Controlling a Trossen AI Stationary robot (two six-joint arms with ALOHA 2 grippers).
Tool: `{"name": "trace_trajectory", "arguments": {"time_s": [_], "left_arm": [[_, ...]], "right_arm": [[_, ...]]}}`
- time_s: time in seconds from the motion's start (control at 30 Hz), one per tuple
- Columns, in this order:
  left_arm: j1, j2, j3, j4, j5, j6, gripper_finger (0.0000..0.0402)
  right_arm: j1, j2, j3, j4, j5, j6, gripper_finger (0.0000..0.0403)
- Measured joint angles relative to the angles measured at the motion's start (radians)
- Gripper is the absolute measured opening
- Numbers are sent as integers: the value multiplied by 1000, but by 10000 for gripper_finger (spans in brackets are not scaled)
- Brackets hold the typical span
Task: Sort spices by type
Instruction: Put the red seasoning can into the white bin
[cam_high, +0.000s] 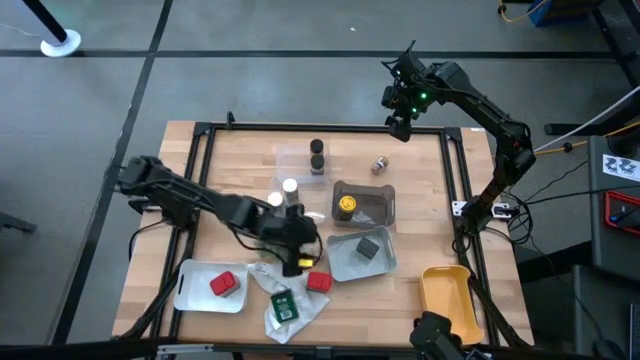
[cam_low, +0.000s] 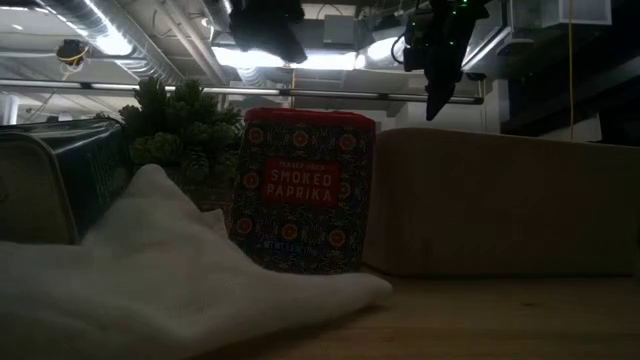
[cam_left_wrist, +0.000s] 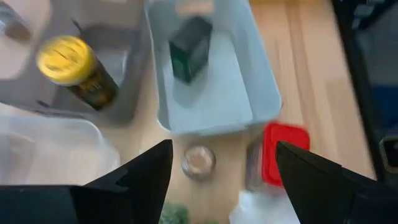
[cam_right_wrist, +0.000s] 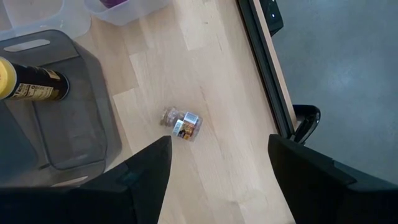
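My left gripper (cam_high: 298, 248) hangs open over the table's middle, near the front. In its wrist view a small tan round jar (cam_left_wrist: 198, 162) stands on the wood between its fingers, touching neither, and a red tin (cam_left_wrist: 285, 152) stands beside it. Beyond are a dark grey block (cam_left_wrist: 191, 48) in a pale grey tray (cam_left_wrist: 261, 93) and a yellow-capped jar (cam_left_wrist: 71, 68) in a dark tray. My right gripper (cam_high: 398, 122) waits open, high over the far edge, above a small jar (cam_right_wrist: 182, 124) lying on its side.
Two dark jars (cam_high: 317, 156) stand in a clear tray at the back. A white-capped jar (cam_high: 289, 187), a white tray (cam_high: 190, 290) with a red packet (cam_high: 222, 284), a white cloth (cam_high: 283, 308) and a yellow tray (cam_high: 445, 295) lie around.
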Motion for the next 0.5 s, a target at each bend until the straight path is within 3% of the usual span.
{"name": "trace_trajectory", "arguments": {"time_s": [0.23,0.5], "left_arm": [[-17,182,170,-178,68,38,266],[-13,239,207,-146,157,-24,266]], "right_arm": [[0,0,0,56,0,0,266],[0,0,0,125,0,-3,266]]}}
